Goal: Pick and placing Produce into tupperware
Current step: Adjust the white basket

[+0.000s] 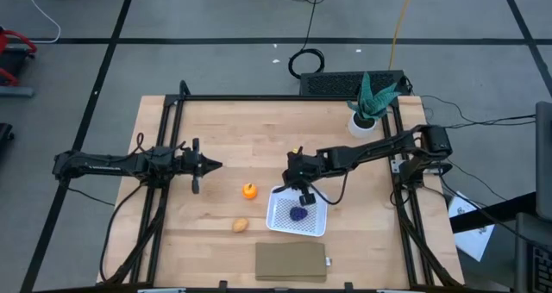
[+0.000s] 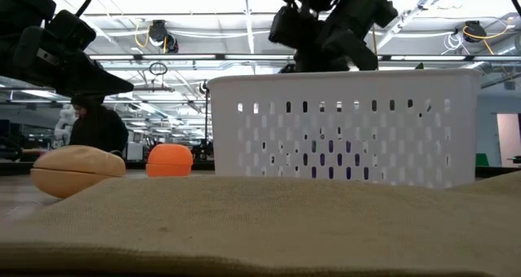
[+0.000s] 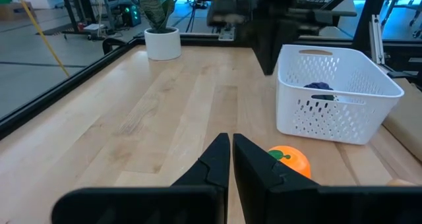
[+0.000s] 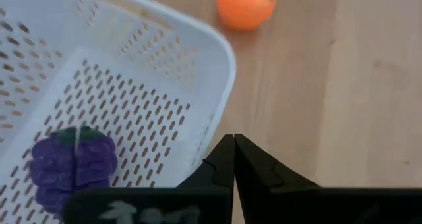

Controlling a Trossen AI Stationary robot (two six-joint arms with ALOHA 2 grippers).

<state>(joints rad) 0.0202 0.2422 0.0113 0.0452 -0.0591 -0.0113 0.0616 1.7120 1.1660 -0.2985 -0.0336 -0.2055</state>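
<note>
nearest the low camera lies the flat brown folded cloth, at the worktop's near edge, and it plays no part in the job; just behind it stands the white tupperware with the purple produce already lying on its mesh floor, so one of three pieces looks done

the right hand hangs over the tupperware's far edge with its fingers pressed together and nothing between them; that suits a hand which has nothing left to carry, and the purple piece lies below and beside it, apart from the fingertips

the orange produce sits on bare wood just beside the tupperware's far left corner, and the tan oval produce lies nearer the near edge, left of the tupperware; both remain outside it

the left hand reaches in from the worktop's left edge, fingers all but closed and empty, pointing toward the middle; the orange piece lies just ahead of its tips and a little toward the near edge, not touching, so it seems the likely next pick, and the fingers would need to spread first
</note>
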